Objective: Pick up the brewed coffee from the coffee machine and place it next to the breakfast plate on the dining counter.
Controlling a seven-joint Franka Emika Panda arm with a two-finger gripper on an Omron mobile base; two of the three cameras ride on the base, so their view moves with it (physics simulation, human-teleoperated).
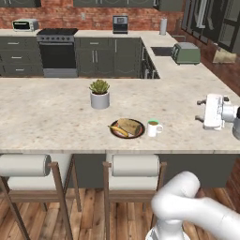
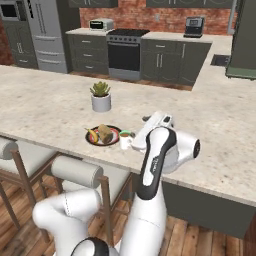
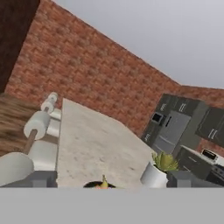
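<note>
A home kitchen is showing here, rendered throughout. Red brick wall (image 1: 93, 18) is running along the far side, with dark grey-green cabinets (image 1: 108, 56) lining up beneath it. A black oven range (image 1: 57, 51) is sitting among them, a toaster oven (image 1: 25, 25) to its left and the coffee machine (image 1: 120, 24) to its right. Nearer, the dining counter (image 1: 47, 112) is stretching across, padded bar stools (image 1: 26, 171) tucking under its near edge, wood flooring (image 1: 93, 220) showing below.
</note>
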